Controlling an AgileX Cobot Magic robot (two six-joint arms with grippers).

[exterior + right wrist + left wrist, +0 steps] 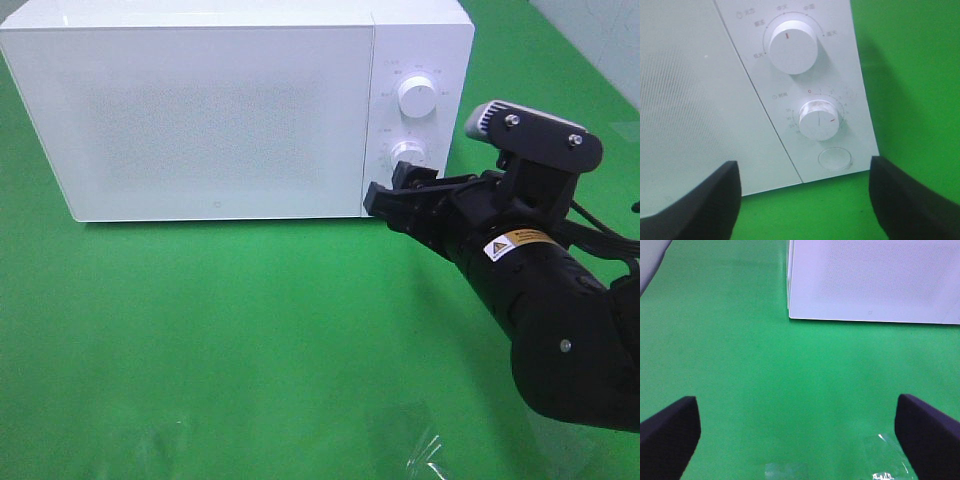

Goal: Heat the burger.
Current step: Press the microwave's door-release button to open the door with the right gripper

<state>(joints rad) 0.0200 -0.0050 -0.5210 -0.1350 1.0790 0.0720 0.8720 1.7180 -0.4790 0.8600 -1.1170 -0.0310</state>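
Observation:
The burger is out of view. The white microwave stands at the back with its door shut; it also shows in the left wrist view. My right gripper is open and empty, just in front of the lower right corner of the control panel. In the right wrist view, the right gripper points at the lower knob. The upper knob and a round button also show there. My left gripper is open and empty over the green cloth, well short of the microwave.
A green cloth covers the table. A patch of clear shiny film lies near the front edge and also shows in the left wrist view. A pale wall stands at the back right.

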